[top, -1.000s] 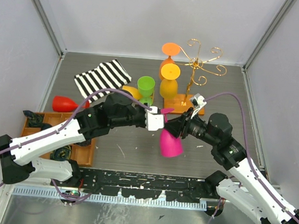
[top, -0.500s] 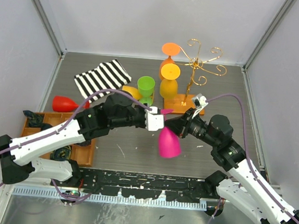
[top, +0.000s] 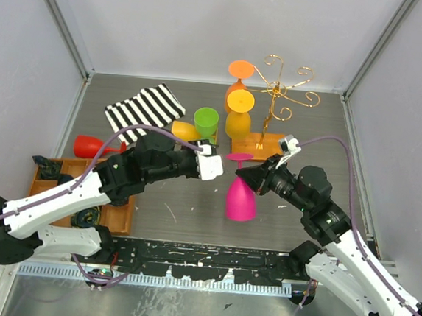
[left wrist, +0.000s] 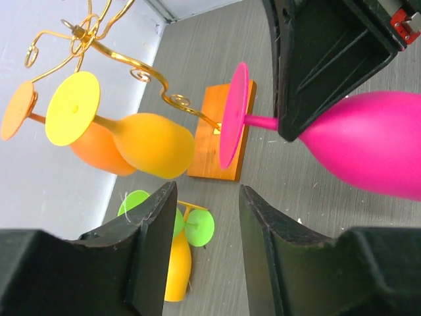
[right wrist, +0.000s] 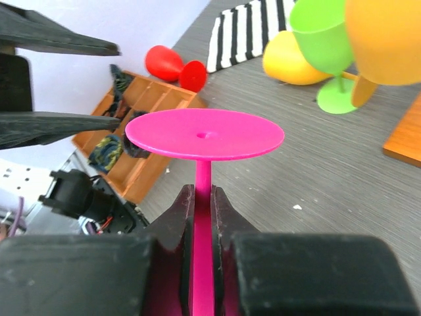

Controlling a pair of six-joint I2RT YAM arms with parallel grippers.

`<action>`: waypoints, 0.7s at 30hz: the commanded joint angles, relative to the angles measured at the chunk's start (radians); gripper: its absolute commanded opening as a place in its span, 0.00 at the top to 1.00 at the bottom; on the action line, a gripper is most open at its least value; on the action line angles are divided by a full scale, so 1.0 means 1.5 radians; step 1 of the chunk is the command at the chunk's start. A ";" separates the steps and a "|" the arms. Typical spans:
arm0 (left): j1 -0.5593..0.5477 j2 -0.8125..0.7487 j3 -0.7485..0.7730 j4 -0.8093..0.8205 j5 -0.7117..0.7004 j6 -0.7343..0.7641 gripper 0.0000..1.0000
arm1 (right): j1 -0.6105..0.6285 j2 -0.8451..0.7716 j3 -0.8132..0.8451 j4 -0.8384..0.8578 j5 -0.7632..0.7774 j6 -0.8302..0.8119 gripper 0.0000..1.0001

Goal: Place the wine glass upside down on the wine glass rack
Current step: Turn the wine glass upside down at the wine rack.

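Right now I am pinching the thin stem of the pink wine glass between my right jaws, just under its foot. I am holding it upside down, bowl downward over the bench, near the wine glass rack. My left jaws are standing spread and gripping nothing, just left of the glass's foot and apart from it. An orange glass and a yellow glass are hanging upside down at the rack's left side.

1. I see the pink wine glass upside down, foot up, gripped at its stem, mid-table.
2. The gold wire wine glass rack stands upright on its wooden base, behind the glass.
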 commanded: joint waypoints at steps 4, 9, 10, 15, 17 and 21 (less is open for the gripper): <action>0.001 -0.019 -0.009 -0.089 -0.062 -0.135 0.43 | 0.004 -0.046 0.025 -0.067 0.136 -0.024 0.99; 0.001 0.004 0.001 -0.231 -0.093 -0.243 0.35 | 0.004 -0.052 0.032 -0.100 0.159 -0.033 0.99; 0.002 0.013 0.007 -0.262 -0.101 -0.263 0.32 | 0.004 -0.053 0.032 -0.105 0.163 -0.034 0.99; 0.002 0.067 0.040 -0.407 -0.112 -0.365 0.22 | 0.004 -0.052 0.036 -0.118 0.165 -0.036 0.99; 0.003 0.081 0.034 -0.413 -0.112 -0.415 0.16 | 0.004 -0.052 0.039 -0.125 0.166 -0.038 0.99; 0.002 0.104 0.034 -0.401 -0.081 -0.509 0.02 | 0.004 -0.055 0.040 -0.135 0.169 -0.040 0.99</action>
